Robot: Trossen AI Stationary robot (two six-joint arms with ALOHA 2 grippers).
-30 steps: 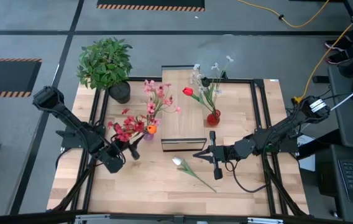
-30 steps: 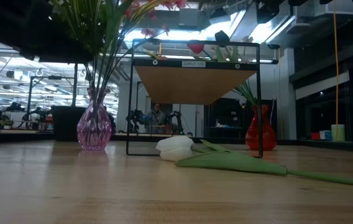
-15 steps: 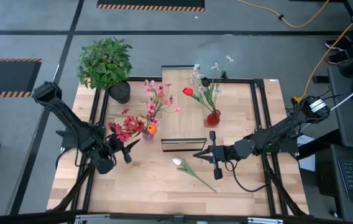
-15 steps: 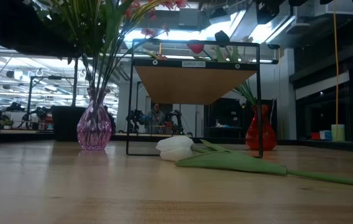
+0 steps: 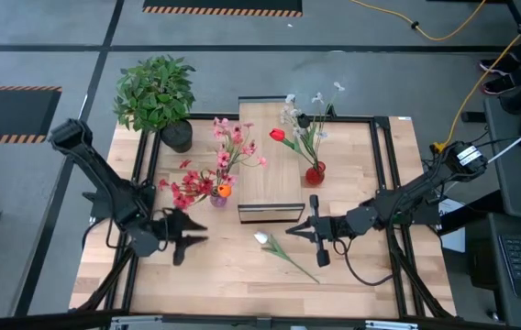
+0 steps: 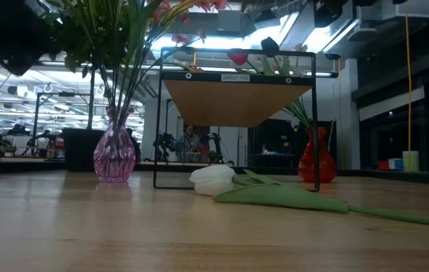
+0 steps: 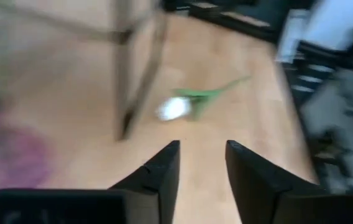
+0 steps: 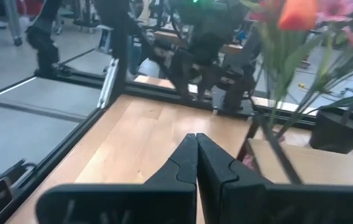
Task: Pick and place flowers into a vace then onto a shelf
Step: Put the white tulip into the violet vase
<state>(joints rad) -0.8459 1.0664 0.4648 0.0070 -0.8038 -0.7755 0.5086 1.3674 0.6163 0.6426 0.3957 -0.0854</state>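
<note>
On the wooden surface point(image 5: 196, 275), near the front, one loose white tulip point(image 5: 263, 239) lies flat, its green stalk running toward the near right. Low view shows its blossom point(image 6: 213, 180) clearly; the stalk's far end is cut off at the frame edge.

Left gripper point(image 5: 190, 236) hovers left of the tulip, well apart from it, jaws parted by a narrow gap with nothing between them. Its wrist view is blurred: the tulip point(image 7: 175, 109) reads as a pale smear beside a dark shelf leg.

Right gripper point(image 5: 314, 231) sits just right of the tulip blossom, jaws pressed together, holding nothing visible.

Shelf point(image 5: 270, 165) stands at centre, far of the tulip. Pink glass vase point(image 5: 218, 198) with pink, red and orange flowers point(image 5: 228, 147) stands at its left edge; red vase point(image 5: 315, 172) with a red tulip and pale stems point(image 5: 302, 115) stands at its right side. From above I cannot tell whether either vase rests on the shelf or beside it.

Potted plant point(image 5: 157, 92) at the far left corner.
</note>
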